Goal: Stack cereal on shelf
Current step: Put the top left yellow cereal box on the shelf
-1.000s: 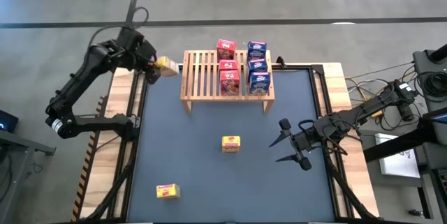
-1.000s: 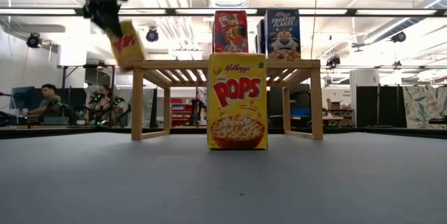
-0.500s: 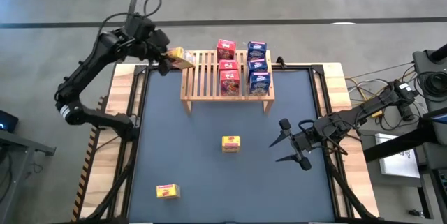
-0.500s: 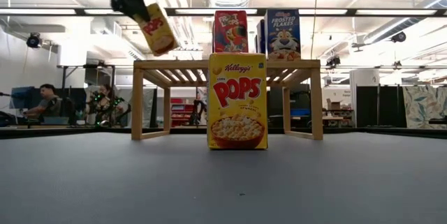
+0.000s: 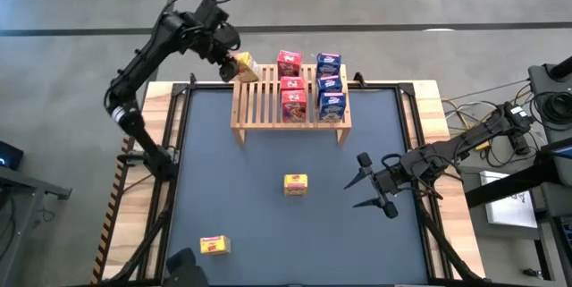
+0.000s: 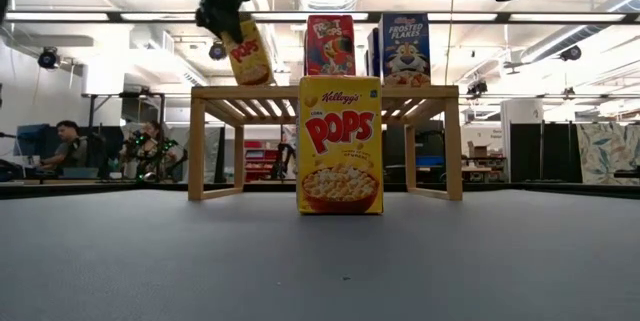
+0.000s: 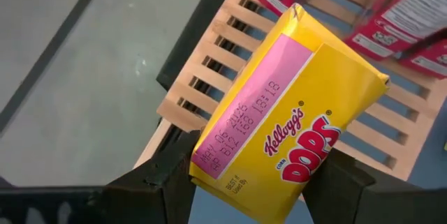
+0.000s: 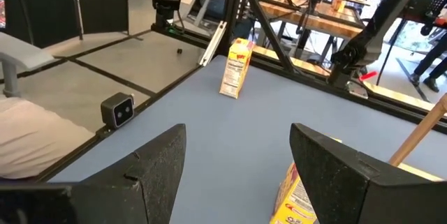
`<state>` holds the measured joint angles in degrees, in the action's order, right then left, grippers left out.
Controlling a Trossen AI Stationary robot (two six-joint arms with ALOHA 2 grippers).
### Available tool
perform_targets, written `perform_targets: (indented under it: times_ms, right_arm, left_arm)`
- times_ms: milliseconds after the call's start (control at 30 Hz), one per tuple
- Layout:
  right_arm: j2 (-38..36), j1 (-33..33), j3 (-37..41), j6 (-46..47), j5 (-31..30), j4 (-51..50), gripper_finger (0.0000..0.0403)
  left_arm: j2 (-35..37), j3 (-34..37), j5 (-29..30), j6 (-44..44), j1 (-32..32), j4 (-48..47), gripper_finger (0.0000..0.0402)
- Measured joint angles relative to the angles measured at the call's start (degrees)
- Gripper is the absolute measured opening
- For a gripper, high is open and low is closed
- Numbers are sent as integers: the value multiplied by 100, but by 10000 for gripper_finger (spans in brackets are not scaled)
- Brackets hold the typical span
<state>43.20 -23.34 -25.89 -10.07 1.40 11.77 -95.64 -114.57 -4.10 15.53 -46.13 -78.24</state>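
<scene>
3 yellow boxes [image 5: 296, 183], red and blue boxes [image 5: 332, 105], light-wood shelf [image 5: 255, 104]

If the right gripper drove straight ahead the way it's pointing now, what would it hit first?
Probably the upright yellow Corn Pops box at mid-table: the open right gripper points toward it across bare mat. It shows only partly in the wrist view, so it may sit slightly off that line.

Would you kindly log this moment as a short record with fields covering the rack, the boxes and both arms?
shelf: low light-wood slatted rack at the table's far edge
on shelf: three red cardboard cereal boxes in one row, three blue cardboard cereal boxes beside them
held: yellow cardboard cereal box, tilted, above the shelf's left end
left gripper: shut on that box
on table: upright yellow box mid-table, another yellow box near the front left
right gripper: open, low over the table's right side, holding nothing
</scene>
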Motion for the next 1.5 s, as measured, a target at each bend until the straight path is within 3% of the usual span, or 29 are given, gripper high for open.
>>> perform_targets:
  times_ms: [467, 767, 1200, 1500]
  right_arm:
    - [0, 0, 0, 114, 1, -173, 244]
    - [0, -1, 0, 110, 1, -232, 244]
    - [0, -1, 0, 96, 1, -232, 244]
    - [0, 0, 0, 84, 1, -230, 244]
  left_arm:
    - [-1541, -1899, 346, 6, -2, -1171, 196]
    - [-1720, -1984, 361, 36, 22, -1182, 198]
    - [-1716, -1971, 511, -123, 53, -1180, 283]
    - [-1716, -1969, 509, 229, 215, -1178, 286]
